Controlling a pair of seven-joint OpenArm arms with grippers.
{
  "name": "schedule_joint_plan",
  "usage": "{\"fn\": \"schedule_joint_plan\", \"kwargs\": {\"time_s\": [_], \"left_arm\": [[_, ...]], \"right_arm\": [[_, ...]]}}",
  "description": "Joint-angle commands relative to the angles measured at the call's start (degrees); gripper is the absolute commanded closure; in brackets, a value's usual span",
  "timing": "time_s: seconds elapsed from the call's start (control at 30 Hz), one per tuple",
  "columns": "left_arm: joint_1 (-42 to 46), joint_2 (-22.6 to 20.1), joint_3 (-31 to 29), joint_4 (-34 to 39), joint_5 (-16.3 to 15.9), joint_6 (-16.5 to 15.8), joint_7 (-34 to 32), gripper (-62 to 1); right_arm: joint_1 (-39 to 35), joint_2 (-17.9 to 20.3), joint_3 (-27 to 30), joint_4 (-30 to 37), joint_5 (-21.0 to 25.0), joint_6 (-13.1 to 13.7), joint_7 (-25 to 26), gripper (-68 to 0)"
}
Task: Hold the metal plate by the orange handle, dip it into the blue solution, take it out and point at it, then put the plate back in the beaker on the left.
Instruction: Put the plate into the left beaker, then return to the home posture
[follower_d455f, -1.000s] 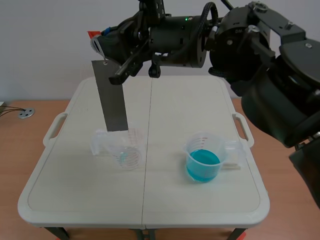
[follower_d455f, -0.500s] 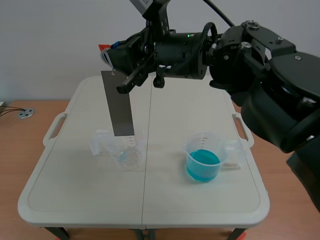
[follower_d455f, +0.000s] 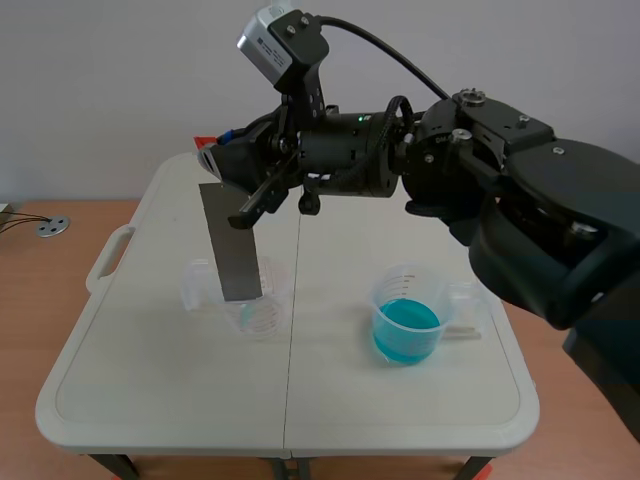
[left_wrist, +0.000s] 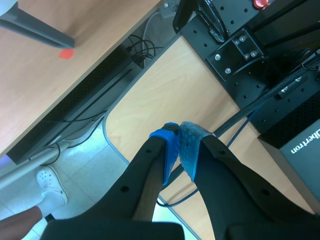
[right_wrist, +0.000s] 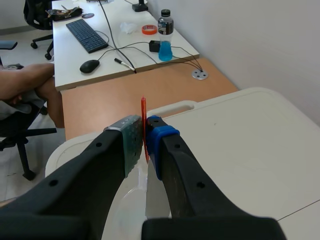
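- Both closed: right gripper (right_wrist: 143, 134) pinches orange handle (right_wrist: 143, 112) so metal plate (follower_d455f: 232, 245) hangs tilted into left beaker (follower_d455f: 265, 308).
- Empty, left gripper (left_wrist: 179, 144) is pressed shut, off the bench (follower_d455f: 400, 420).

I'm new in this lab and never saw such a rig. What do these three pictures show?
A two-armed robot at a white table. The wide picture looks from between the arms; the other two come from cameras on the wrists. The right arm, over the table, has its jaws shut on the orange handle of a grey metal plate, whose lower end seems to sit in a clear beaker. A second beaker holds blue solution. The jaws of the left arm are shut on nothing, pointing toward the floor.
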Motion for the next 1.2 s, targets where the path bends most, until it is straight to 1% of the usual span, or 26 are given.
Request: {"fn": "schedule_joint_plan", "kwargs": {"time_s": [0.0, 0.17, 0.4, 0.7, 0.87, 1.17], "left_arm": [[0.5, 0.0, 0.3, 0.3, -0.3, -0.1, -0.3, -1.8], [0.5, 0.0, 0.3, 0.3, -0.3, -0.1, -0.3, -1.8], [0.5, 0.0, 0.3, 0.3, -0.3, -0.1, -0.1, -1.8], [0.5, 0.0, 0.3, 0.3, -0.3, -0.1, 0.1, -1.9], [0.5, 0.0, 0.3, 0.3, -0.3, -0.1, 0.1, -1.9], [0.5, 0.0, 0.3, 0.3, -0.3, -0.1, 0.1, -1.9]], "right_arm": [[1.1, -1.0, 0.2, -0.7, 0.6, 0.0, 1.1, -1.3], [-0.7, -2.2, 0.2, -2.4, 0.0, -0.5, 1.4, -1.3], [-2.5, -2.7, 0.2, -2.6, -0.4, -1.6, 1.1, -1.3], [-2.6, -2.7, 0.2, -2.6, -3.0, -6.5, 1.1, -1.3], [-2.6, -2.7, 0.2, -2.6, -4.1, -6.5, 1.1, -1.3], [-2.5, -2.7, 0.2, -2.6, -4.1, -6.5, 0.7, -1.3]]}}
